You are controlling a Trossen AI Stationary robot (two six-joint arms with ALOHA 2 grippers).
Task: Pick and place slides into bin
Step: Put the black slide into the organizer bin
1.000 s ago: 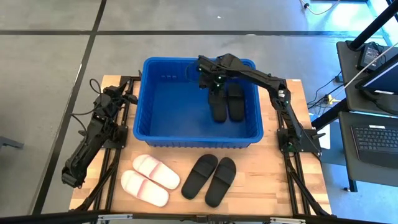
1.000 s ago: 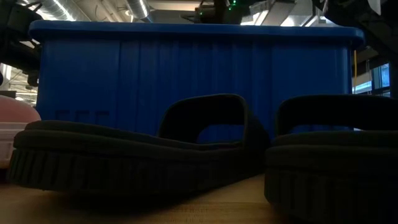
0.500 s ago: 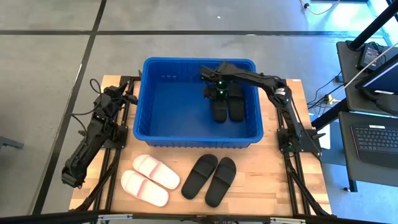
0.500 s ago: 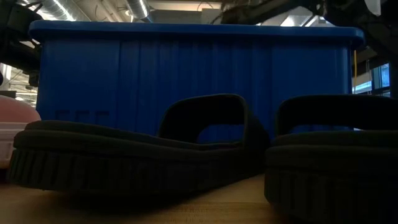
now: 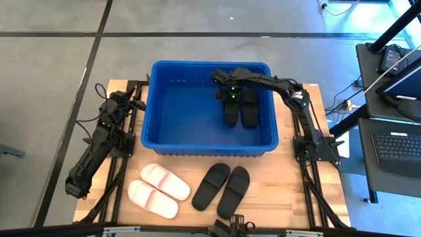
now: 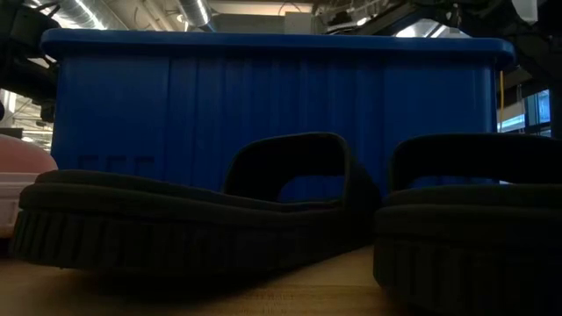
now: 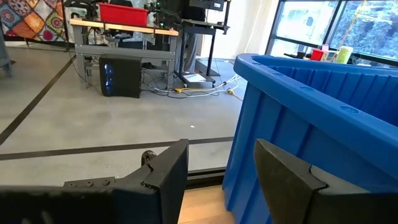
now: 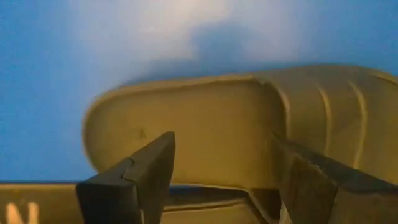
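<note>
The blue bin [image 5: 150, 99] stands at the table's far middle and fills the low view [image 6: 263, 96]. Two black slides [image 5: 230, 112] [image 5: 248, 108] lie side by side on its floor at the right. My right gripper [image 5: 229, 92] is open inside the bin, just above the left one of these slides [image 8: 205, 124], its fingers apart over the slide's footbed. Two black slides [image 5: 211, 186] [image 5: 233, 191] and two white slides [image 5: 164, 181] [image 5: 152, 199] lie on the table near the front edge. My left gripper [image 7: 221, 162] is open and empty beside the bin's left wall.
The left arm [image 5: 99, 141] lies along the table's left edge. The near black slides [image 6: 176, 219] [image 6: 474, 211] stand close in front of the low camera. Desks with a laptop [image 5: 401, 145] stand to the right of the table.
My right gripper has gone down into the bin and a little toward the table's right edge, ending just over the black slides; in the low view it has dropped below the bin's rim.
</note>
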